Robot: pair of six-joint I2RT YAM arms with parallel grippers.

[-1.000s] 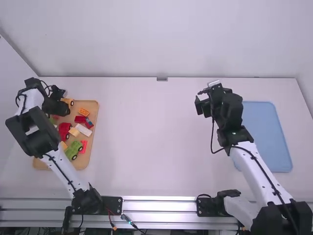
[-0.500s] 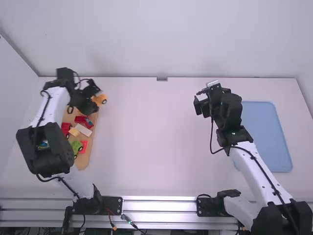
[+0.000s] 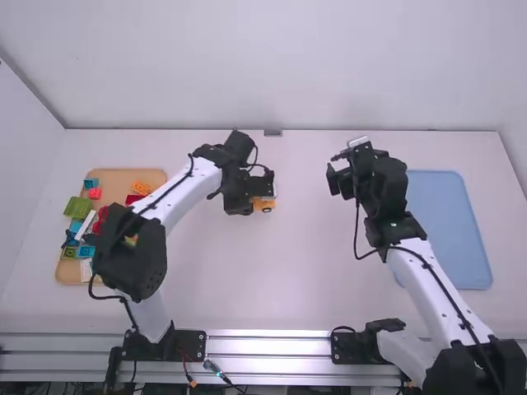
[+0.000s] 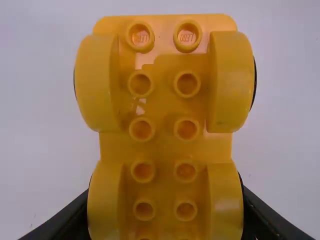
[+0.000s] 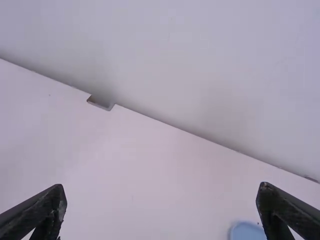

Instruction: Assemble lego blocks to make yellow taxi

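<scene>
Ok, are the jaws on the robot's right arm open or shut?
Open. In the right wrist view, the right gripper's two jaws stand wide apart, with white table showing between them.

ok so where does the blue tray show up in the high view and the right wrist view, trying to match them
High view: the blue tray is at the right side of the table.
Right wrist view: its rounded corner peeks in beside one finger of the right gripper.
Shared landmark: the small metal bracket at the table's far edge, against the wall.
</scene>
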